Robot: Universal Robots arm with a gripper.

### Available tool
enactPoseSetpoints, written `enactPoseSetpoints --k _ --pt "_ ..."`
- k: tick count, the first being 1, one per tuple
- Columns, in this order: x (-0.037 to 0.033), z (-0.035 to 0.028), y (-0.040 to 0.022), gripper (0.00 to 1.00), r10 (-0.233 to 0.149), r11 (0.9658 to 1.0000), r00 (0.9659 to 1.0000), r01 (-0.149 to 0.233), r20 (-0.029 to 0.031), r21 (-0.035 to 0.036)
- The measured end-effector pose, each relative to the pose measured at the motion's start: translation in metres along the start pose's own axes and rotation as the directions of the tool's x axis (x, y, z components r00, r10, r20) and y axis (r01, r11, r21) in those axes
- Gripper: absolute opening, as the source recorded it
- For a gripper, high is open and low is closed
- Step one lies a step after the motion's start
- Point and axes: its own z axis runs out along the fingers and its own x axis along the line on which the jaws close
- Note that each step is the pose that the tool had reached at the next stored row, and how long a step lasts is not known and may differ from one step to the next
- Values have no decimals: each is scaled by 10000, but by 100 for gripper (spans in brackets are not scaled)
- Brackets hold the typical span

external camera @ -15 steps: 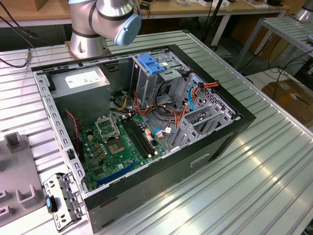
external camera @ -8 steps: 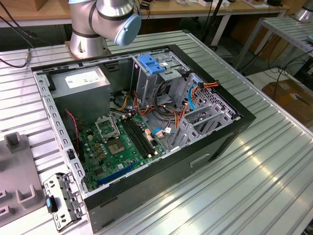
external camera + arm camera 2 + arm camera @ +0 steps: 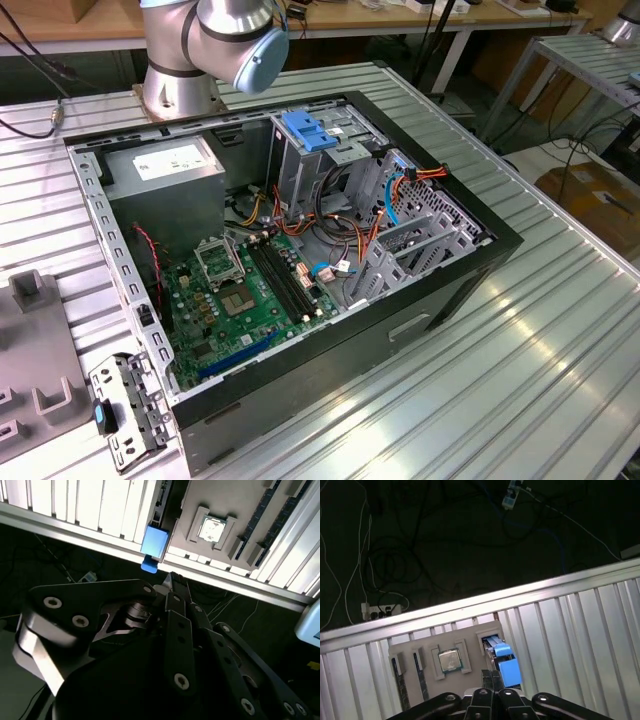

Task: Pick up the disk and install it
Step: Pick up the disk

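Observation:
The disk lies outside the exterior view, a metal-sided block with a bright blue tab on one end. Both wrist views look down on it, and its blue carrier (image 3: 154, 541) (image 3: 509, 671) sits against the edge of a grey parts tray (image 3: 470, 630). My gripper (image 3: 492, 676) (image 3: 172, 581) hangs above the disk, apart from it. Its two fingers are pressed together and shut, with nothing between them.
An open computer case (image 3: 470, 270) fills the table's middle, with a green motherboard (image 3: 250, 290), a metal drive cage (image 3: 300, 175) topped by a pale-blue latch plate (image 3: 307, 131), and loose cables. The grey tray (image 3: 40, 350) holds a processor (image 3: 449, 660). The arm's base (image 3: 180, 70) stands behind the case.

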Motion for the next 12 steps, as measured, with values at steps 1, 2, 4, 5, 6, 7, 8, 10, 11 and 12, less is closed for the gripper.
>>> enactPoseSetpoints --k 1,2,4,5,6,7,8,10,11,12 --pt "0 0 0 11 -85 10000 10000 85 -4 -1" --pt "0 0 0 11 -132 9999 9999 132 -6 -2" --pt "0 0 0 11 -137 9999 9999 137 -7 -3" --pt "0 0 0 11 -139 9999 9999 139 -7 -2" --pt "0 0 0 11 -140 9999 9999 140 -7 -2" --pt "0 0 0 11 -141 9999 9999 141 -7 -3" --pt "0 0 0 11 -142 9999 9999 142 -7 -3" --pt "0 0 0 11 -143 9999 9999 143 -7 -3" --pt "0 0 0 11 -145 9999 9999 145 -7 -2" --pt "0 0 0 11 -145 9999 9999 145 -7 -2"
